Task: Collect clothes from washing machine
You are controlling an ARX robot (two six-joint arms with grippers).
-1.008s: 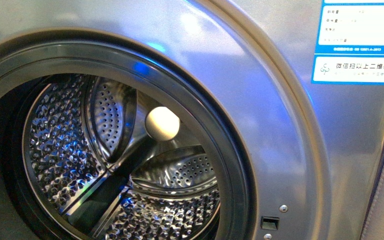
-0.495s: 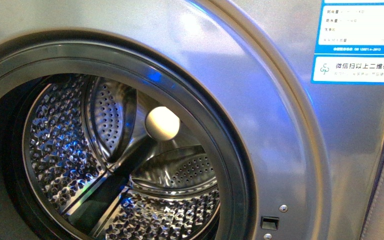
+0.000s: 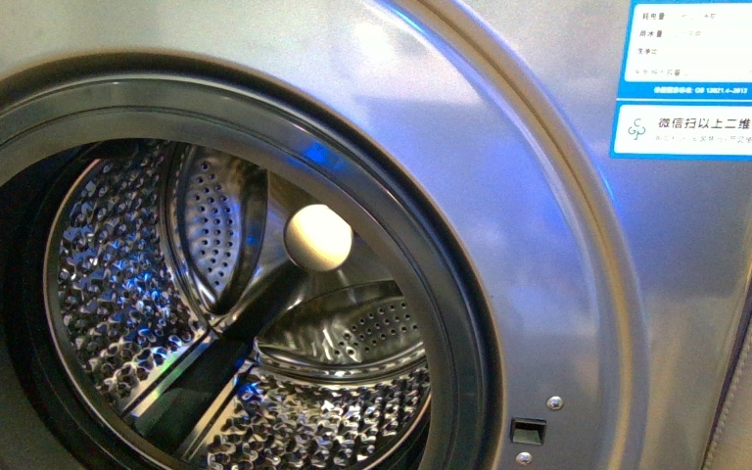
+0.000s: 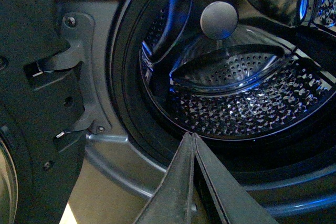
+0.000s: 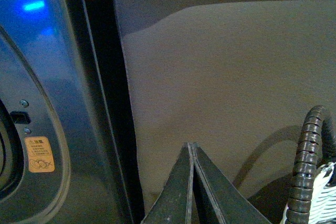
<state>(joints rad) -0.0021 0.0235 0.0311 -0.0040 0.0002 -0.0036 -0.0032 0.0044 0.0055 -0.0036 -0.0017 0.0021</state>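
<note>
Front view: washing machine (image 3: 548, 255) door open, dimpled drum (image 3: 108, 294) bare; no clothes visible.
Left wrist view: left gripper (image 4: 192, 139) pinched together, empty, poised near drum mouth, likely for reaching in.
Right wrist view: right gripper (image 5: 191, 148) pressed closed, empty, parked right of machine beside woven basket (image 5: 310, 192).

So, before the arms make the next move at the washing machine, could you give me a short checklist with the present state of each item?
1. Door open, drum reachable: ok; its mouth is unobstructed in the front view.
2. Clothes seen in the drum: not ok; only bare dimpled steel shows.
3. Left gripper facing the drum mouth: ok.
4. Left fingers open for grasping: not ok; pressed together, holding nothing.
5. Right gripper empty: ok; shut, beside the washing machine.
6. Basket position: ok; beside the washing machine, near the right gripper.
</note>
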